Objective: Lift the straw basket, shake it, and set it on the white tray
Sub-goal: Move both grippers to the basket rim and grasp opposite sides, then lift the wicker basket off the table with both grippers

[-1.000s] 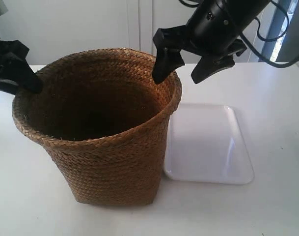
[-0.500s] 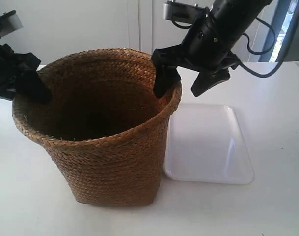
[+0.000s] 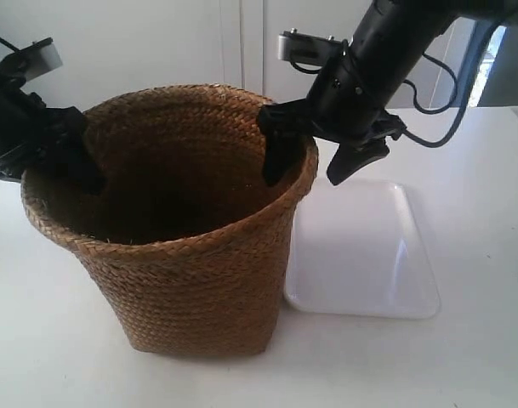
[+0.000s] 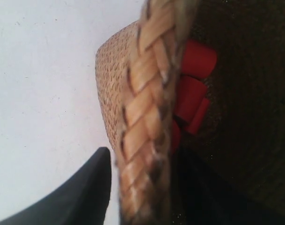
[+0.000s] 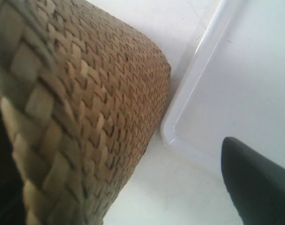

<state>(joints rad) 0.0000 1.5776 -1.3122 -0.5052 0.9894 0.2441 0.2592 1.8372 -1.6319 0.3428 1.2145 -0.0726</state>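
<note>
The straw basket (image 3: 190, 263) stands upright on the white counter (image 3: 480, 357), its long axis vertical: the flared round mouth opens straight up and the narrower, squarish base sits flat on the surface. The inside is dark. In the left wrist view several red, rounded pieces (image 4: 191, 93) show against that dark inner side past the braided rim; what they are I cannot tell. The basket is not on the white tray (image 3: 361, 255). The tray lies flat on the counter just beside the basket, toward the exterior view's right, with its long side running away from the camera. The right wrist view shows a narrow strip of counter between the basket's base and the tray's rounded corner, so the two are close but apart. The right end effector (image 3: 305, 174) straddles the rim on the tray side with its jaws spread wide. One finger reaches down inside the mouth, and the other hangs outside, clear of the woven wall and above the tray. On the opposite side of the rim, the left end effector (image 3: 50, 174) also sits astride the braid with its jaws apart. Its outer finger is just beside the rim, with a sliver of counter showing between them, while its inner finger is hard to separate from the dark interior.
</note>
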